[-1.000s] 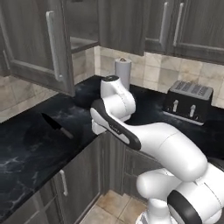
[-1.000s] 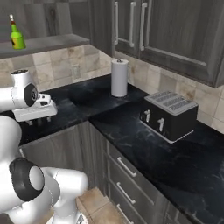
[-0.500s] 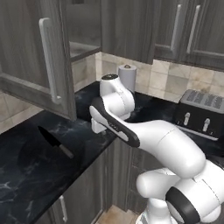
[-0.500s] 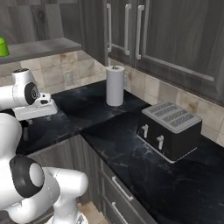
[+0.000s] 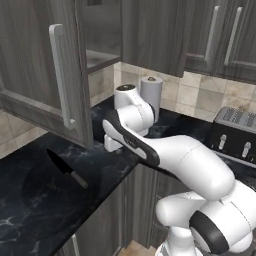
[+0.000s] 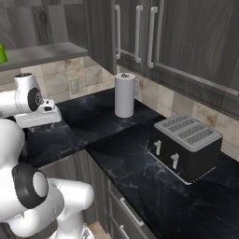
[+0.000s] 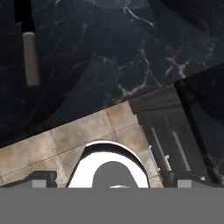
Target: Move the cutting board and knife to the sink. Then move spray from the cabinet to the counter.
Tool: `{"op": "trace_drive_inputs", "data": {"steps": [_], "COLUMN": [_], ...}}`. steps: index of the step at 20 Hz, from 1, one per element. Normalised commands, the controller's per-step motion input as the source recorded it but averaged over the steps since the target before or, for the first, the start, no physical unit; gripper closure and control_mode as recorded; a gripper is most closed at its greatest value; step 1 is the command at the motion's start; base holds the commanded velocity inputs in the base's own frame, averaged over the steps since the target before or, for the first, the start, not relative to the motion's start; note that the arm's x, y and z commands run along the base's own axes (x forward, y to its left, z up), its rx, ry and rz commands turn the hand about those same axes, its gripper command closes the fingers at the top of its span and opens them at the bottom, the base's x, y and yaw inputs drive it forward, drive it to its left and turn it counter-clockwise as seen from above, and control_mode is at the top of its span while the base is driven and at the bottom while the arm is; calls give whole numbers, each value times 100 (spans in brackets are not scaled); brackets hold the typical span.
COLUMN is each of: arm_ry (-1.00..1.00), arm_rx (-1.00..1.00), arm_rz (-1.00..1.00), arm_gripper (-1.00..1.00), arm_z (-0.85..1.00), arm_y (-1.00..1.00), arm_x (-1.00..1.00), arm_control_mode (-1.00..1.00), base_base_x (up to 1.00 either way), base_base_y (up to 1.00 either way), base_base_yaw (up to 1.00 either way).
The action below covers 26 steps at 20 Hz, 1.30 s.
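1. The knife (image 5: 66,168) lies flat on the black counter (image 5: 30,205), blade pointing away from the counter edge, under the open door of the cabinet (image 5: 45,70).
2. The gripper hangs over the counter edge, well apart from the knife; its jaws are spread wide and hold nothing.
3. A green bit of the spray (image 6: 2,52) shows on the cabinet shelf.
4. Risk: reaching for the knife, the arm may strike the open door above it.
5. The thin grey handle (image 7: 30,59) may slip out of a bad grip.

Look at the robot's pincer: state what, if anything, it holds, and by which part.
Nothing. The knife lies free on the counter, its grey handle clear of the open pincer.
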Motion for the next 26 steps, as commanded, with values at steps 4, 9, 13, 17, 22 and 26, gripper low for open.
{"op": "trace_drive_inputs", "data": {"steps": [4,9,13,17,22,26], "arm_ry": [25,25,5,0,0,3], "arm_rx": [25,23,4,-2,-8,-4], "arm_rz": [20,17,10,1,0,-1], "arm_gripper": [-100,-100,-100,-100,-100,-100], "arm_z": [-44,-62,-58,-30,-25,-48], "arm_y": [41,42,83,92,68,37], "arm_x": [32,89,43,24,38,45], "arm_control_mode": [-100,-100,-100,-100,-100,-100], "base_base_x": [0,0,0,0,0,0], "base_base_y": [0,0,0,0,0,0], "base_base_yaw": [0,0,0,0,0,0]}}
